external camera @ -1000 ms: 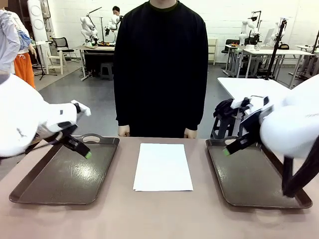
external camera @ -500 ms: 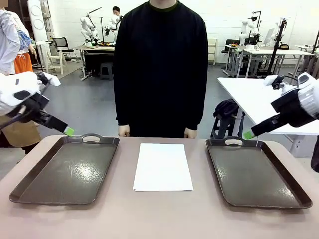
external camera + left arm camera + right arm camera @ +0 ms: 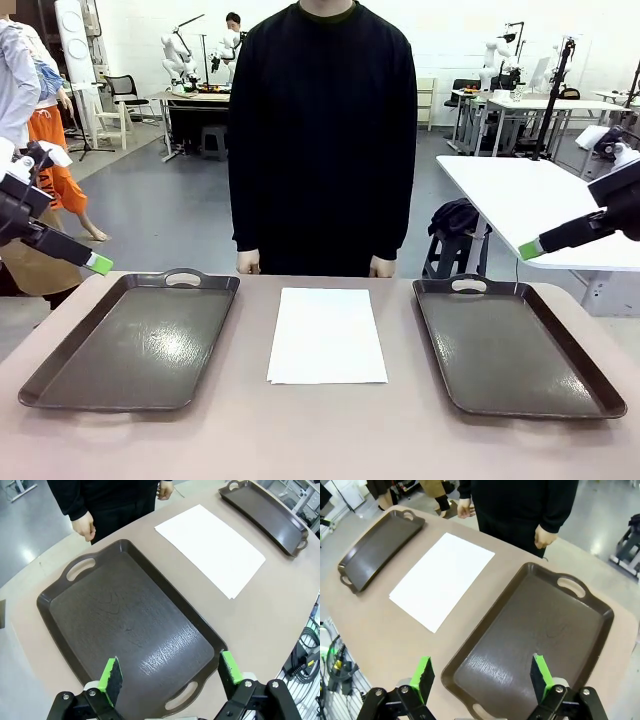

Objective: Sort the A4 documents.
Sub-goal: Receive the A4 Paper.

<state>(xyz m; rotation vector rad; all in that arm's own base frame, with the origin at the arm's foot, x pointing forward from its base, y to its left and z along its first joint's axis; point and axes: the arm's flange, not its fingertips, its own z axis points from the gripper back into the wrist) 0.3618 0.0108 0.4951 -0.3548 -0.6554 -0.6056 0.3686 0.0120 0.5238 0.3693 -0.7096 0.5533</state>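
Two dark brown trays, the left tray and the right tray, flank the white paper. It lies flat mid-worktop, touching neither, blank and square-edged; possibly several stacked sheets, I cannot tell. The left claw and right claw are raised, both spread wide and empty.

Left tray, right tray (both handled) on table.

Bright overhead light, glare on trays
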